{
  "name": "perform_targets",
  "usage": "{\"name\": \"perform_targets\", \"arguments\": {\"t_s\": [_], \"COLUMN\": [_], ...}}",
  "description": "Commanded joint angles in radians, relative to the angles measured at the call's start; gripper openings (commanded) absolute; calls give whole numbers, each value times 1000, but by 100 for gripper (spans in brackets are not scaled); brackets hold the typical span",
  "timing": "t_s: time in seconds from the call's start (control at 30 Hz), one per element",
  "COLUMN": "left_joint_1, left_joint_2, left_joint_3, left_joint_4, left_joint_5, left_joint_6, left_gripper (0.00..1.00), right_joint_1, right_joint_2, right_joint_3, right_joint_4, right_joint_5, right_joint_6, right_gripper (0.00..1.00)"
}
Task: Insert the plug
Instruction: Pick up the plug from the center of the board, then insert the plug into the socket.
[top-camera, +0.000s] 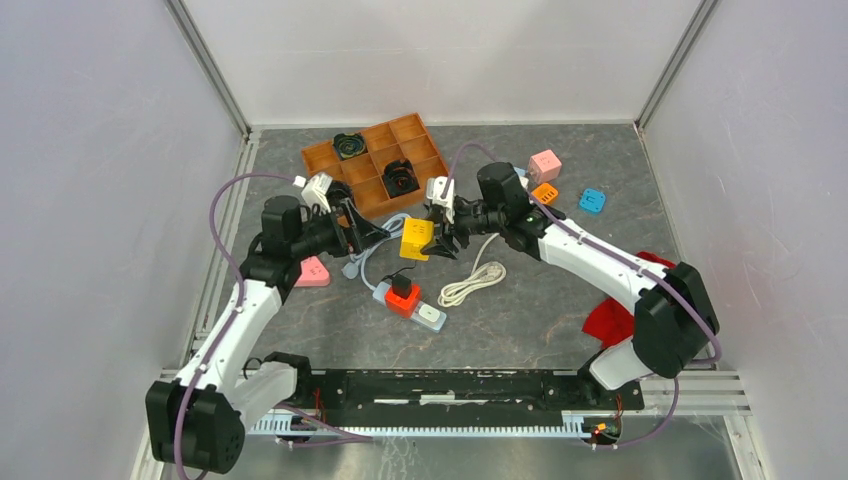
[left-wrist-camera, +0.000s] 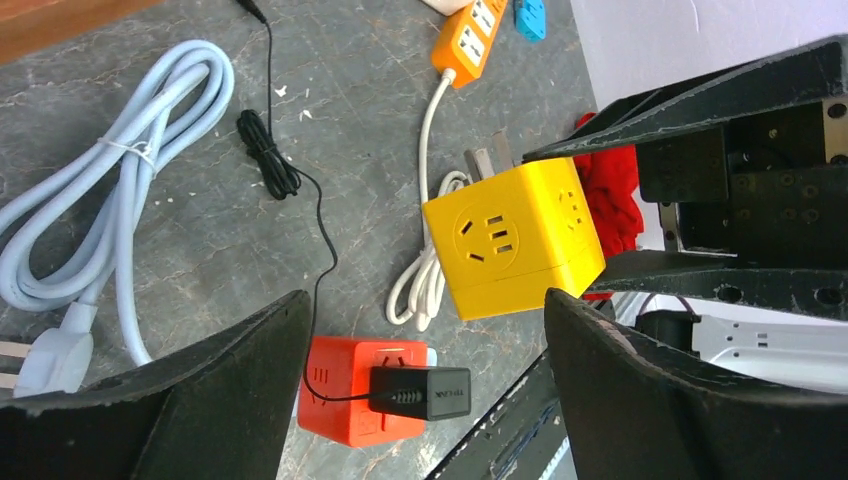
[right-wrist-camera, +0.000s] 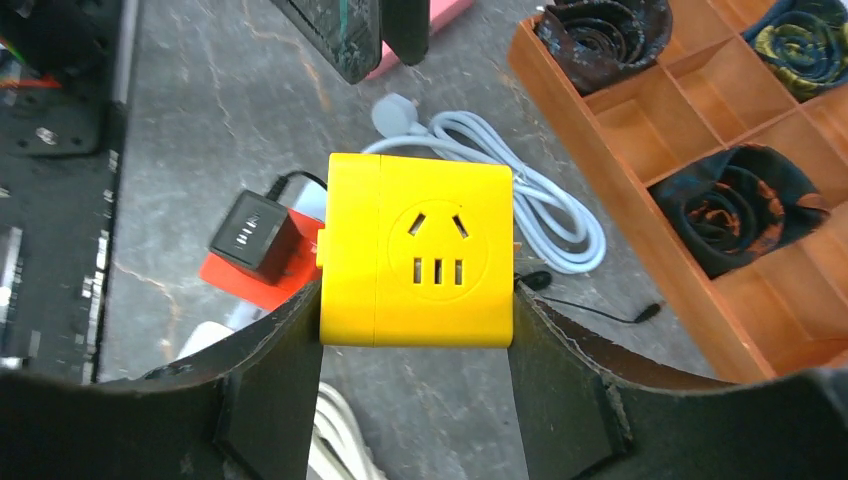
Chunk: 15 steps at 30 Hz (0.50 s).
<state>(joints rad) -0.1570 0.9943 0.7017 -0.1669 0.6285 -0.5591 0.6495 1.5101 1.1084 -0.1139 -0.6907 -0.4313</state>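
Observation:
My right gripper (top-camera: 441, 238) is shut on a yellow cube socket (top-camera: 416, 238) and holds it above the table; its fingers press the cube's two sides in the right wrist view (right-wrist-camera: 415, 265). Metal plug prongs (left-wrist-camera: 490, 160) stick out of the cube's far side. My left gripper (top-camera: 376, 234) is open and empty, just left of the cube, with its fingers (left-wrist-camera: 240, 390) spread wide. Below lies a red cube socket (top-camera: 403, 298) with a black adapter (left-wrist-camera: 420, 392) plugged in, on a white power strip (top-camera: 428, 315).
An orange compartment tray (top-camera: 420, 152) with rolled-up dark cloths stands at the back. A light blue cable (left-wrist-camera: 120, 200) and a white coiled cable (top-camera: 475, 280) lie near the strip. Pink (top-camera: 545, 163), orange (top-camera: 545, 192) and blue (top-camera: 592, 200) sockets sit back right; a red cloth (top-camera: 612, 318) lies right.

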Motion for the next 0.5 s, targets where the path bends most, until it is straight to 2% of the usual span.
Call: {"name": "perform_targets", "arguments": {"t_s": [0.0,0.07,0.17,0.3,0.47], "left_joint_1": [-29,-51,-77,-85,-123], "left_joint_2": [-89,-141,-227,-307,-323], "left_joint_3": [29,6,-28,-59,-49], "left_joint_4": [44,77,125,162,146], "left_joint_5": [-34,-47,3,51,167], "left_joint_6": [72,157,354,589,848], "left_gripper": [88,81,77,84,88], "right_joint_1": [-3,-3,-3,-2,-2], "right_joint_2": [-61,-58,-67,-115,-137], "right_joint_3": [19,36,35,5,5], "right_joint_4": [82,72,87,107,106], "right_joint_5": [-68,-119,-172,-168,-131], "right_joint_6": [200,273,379,483,594], "right_gripper": [39,38,36,35,36]}}
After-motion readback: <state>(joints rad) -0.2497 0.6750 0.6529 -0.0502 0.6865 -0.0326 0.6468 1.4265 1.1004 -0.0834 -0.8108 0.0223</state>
